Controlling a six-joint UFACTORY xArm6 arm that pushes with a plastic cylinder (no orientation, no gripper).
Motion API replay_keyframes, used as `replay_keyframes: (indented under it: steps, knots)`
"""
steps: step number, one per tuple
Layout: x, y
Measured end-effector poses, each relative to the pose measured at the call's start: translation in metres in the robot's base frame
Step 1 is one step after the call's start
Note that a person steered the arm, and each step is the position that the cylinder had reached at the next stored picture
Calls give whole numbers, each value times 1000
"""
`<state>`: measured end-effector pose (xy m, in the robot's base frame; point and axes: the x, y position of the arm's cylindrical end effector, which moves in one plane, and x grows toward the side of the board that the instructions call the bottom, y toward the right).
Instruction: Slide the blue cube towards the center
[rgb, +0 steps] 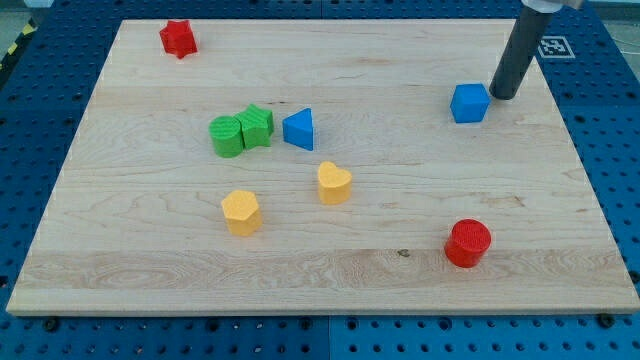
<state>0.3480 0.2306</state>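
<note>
A pale wooden board (330, 270) is lying on a blue perforated table (40, 90), filling most of the view. Near the board's top-left corner, a red star-shaped block (178, 38) is sitting alone, well apart from everything else. Further right, left of the board's middle, a green cylinder-like block (226, 136) and a green ridged block (256, 126) are touching each other, and a blue triangular block (299, 129) is sitting just beside the second green one, on its right. Below this cluster, towards the view's bottom, a yellow block with a straight-edged, hexagonal outline (241, 212) is resting, and a yellow heart-shaped block (334, 183) is lying up and to its right, the two apart from each other.

Moving to the right half, a red cylinder block (468, 243) is standing near the board's lower right. Above it, the blue cube (469, 102) is sitting in the upper right part of the board, well away from the centre. The dark straight rod is coming down from the view's top right, and my tip (501, 94) is resting just beside the cube's right side, close to touching it; whether it is actually in contact I cannot tell. The arm is carrying no claw, only this rod, so there is nothing opening or closing. A small black-and-white marker (552, 46) is lying on the table behind the rod.
</note>
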Motion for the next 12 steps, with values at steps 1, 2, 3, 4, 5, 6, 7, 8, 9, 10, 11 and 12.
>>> replay_keyframes:
  steps: [1,2,3,4,5,6,7,8,9,10,11,12]
  knots:
    - [13,0]
    - [14,0]
    - [13,-1]
    - [5,-1]
    - [14,-21]
    - [15,-51]
    - [15,-52]
    - [14,-75]
    - [14,-96]
    - [14,-113]
    - [15,-125]
    - [14,-125]
